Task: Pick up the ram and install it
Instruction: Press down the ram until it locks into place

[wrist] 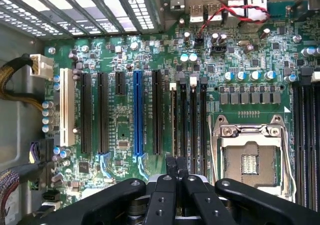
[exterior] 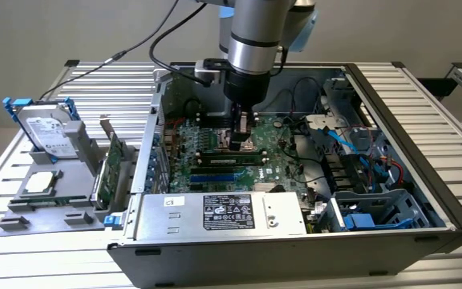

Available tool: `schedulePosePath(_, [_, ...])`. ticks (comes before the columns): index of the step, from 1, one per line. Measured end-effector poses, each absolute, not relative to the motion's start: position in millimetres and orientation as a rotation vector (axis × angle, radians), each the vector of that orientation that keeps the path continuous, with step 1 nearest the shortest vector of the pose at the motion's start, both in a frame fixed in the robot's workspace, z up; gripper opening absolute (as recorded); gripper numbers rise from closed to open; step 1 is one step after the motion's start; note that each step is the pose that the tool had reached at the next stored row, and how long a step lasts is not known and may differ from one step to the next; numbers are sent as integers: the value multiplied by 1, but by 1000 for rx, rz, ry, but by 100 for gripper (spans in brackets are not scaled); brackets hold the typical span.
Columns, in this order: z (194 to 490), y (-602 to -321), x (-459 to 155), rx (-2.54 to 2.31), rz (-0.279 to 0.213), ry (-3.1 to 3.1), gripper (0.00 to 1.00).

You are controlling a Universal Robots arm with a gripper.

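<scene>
Here, in the exterior view, the gripper hangs low inside the open computer case, with its fingers pinched shut and nothing seen between them. The ram lies in a black slot on the motherboard, just under the gripper and a bit nearer the power supply. Its long side runs from the exterior view's left to the exterior view's right. Outside the case, a gray stand holds a hard drive and a green card

In the wrist view, the gripper is closed right over the memory slots, beside the empty processor socket
</scene>
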State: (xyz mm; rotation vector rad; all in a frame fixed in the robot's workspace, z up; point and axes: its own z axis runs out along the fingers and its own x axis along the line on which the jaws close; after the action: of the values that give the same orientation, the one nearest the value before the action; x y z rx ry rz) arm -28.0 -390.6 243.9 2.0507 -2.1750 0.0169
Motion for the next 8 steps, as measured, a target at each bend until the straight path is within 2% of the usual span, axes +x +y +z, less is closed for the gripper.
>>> schedulePosePath(8, [244, -391, -28, 1907, 2, -2301, 11])
